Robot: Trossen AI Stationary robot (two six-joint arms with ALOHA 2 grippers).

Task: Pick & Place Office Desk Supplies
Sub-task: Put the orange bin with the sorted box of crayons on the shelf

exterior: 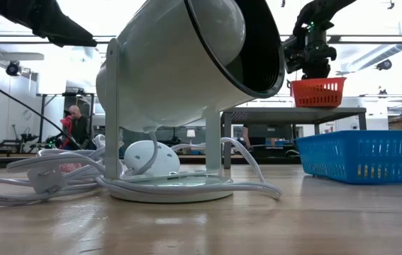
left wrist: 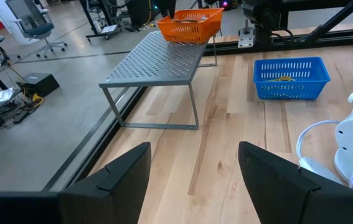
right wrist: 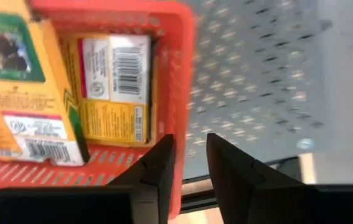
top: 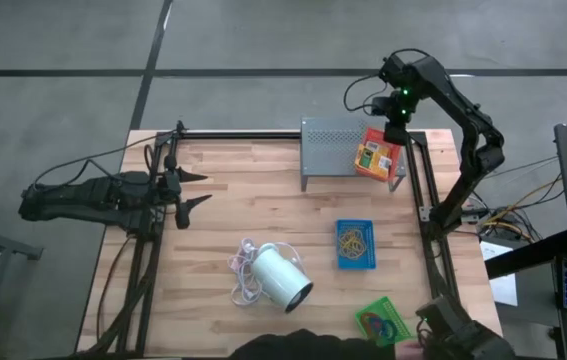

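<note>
- Red tray: rests on the grey perforated metal stand, at the stand's right end near the far edge of the wooden table; it holds two yellow-orange printed boxes lying side by side
- Right gripper: directly above the red tray's corner; in the right wrist view the fingers straddle the tray's wall, one inside and one outside, with a narrow gap between them; whether they press on the wall cannot be told
- Left gripper: waits over the left side of the table, fingers spread wide with nothing between them, pointing toward the stand
- Blue tray: on the table in front of the stand, right of centre, with tan rubber bands inside
- Green tray: near the table's front right corner, well apart from the stand, with small loops in it whose colours are hard to tell
- White cylinder: held by a bracket on a round base near the front middle of the table, left of the blue tray, with its white cord coiled just beside it
- Low view: the red tray shows on the stand behind the blue tray, with the right arm over it
</note>
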